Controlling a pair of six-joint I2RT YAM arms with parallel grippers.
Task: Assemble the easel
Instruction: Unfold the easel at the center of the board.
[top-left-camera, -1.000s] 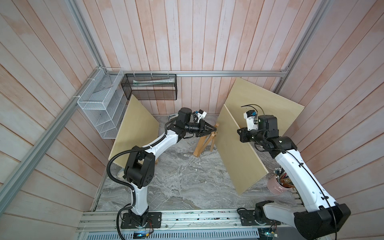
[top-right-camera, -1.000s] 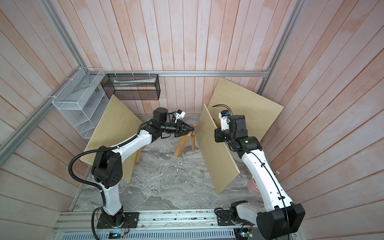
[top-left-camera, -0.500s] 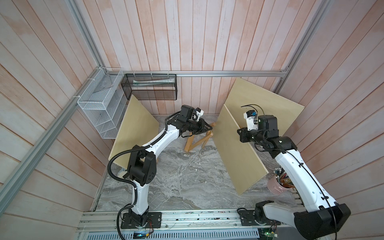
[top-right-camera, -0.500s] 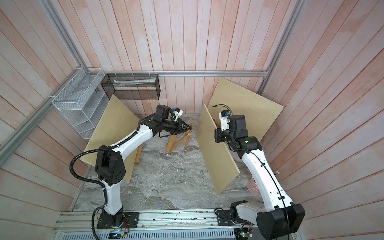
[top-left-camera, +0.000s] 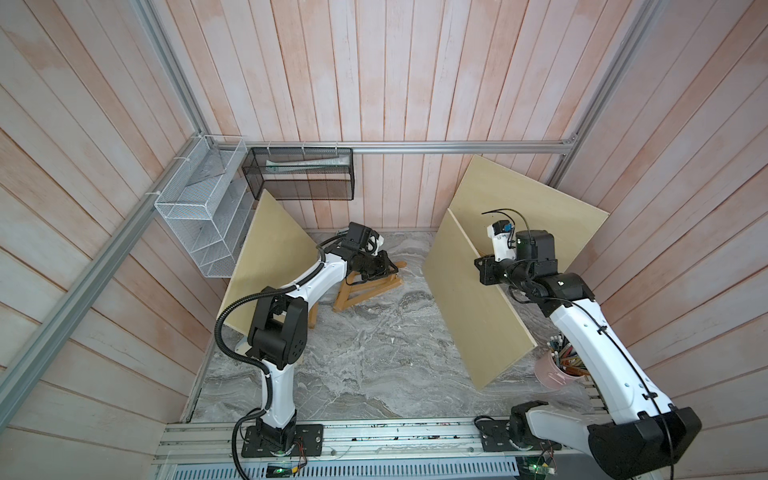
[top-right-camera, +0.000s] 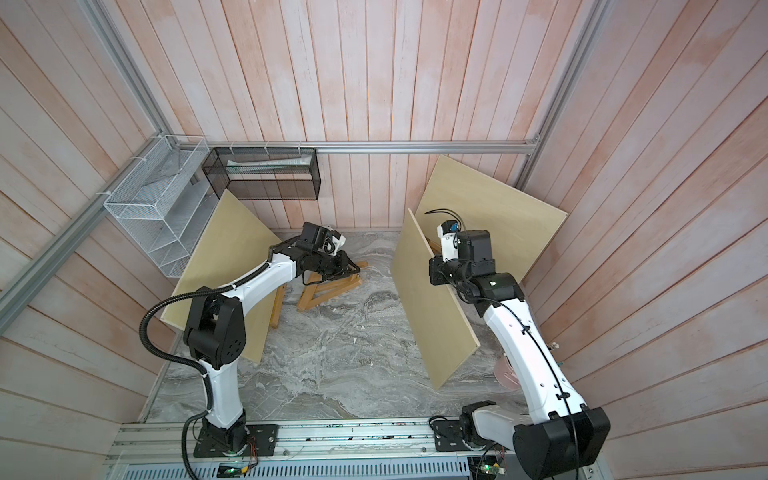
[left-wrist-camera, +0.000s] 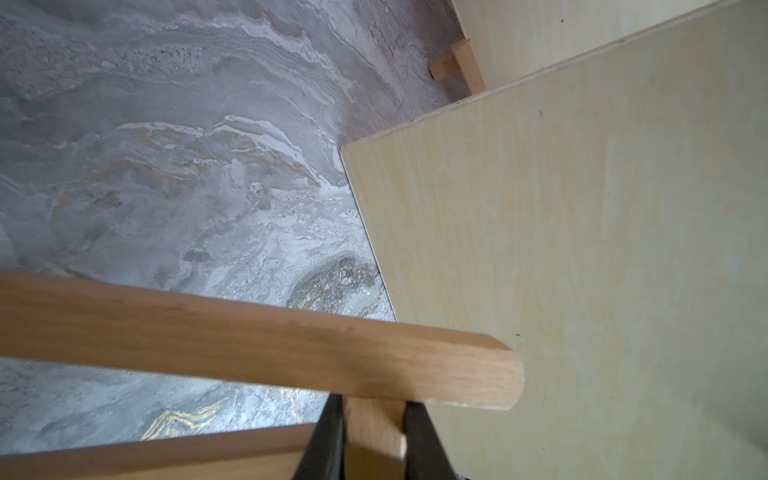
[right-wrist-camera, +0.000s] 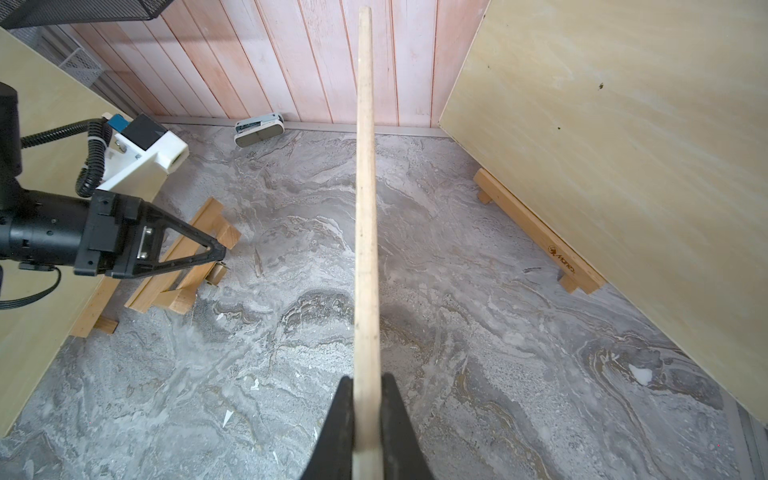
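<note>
The left claw is pinching the easel frame; the right claw, clamping the board edgewise, is holding it steady.

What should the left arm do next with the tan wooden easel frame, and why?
Probably tip the tan wooden easel frame upright onto its feet: the left gripper is shut on it, yet it lies low on the grey marble table, and the right gripper holds the pale plywood board on edge.
</note>
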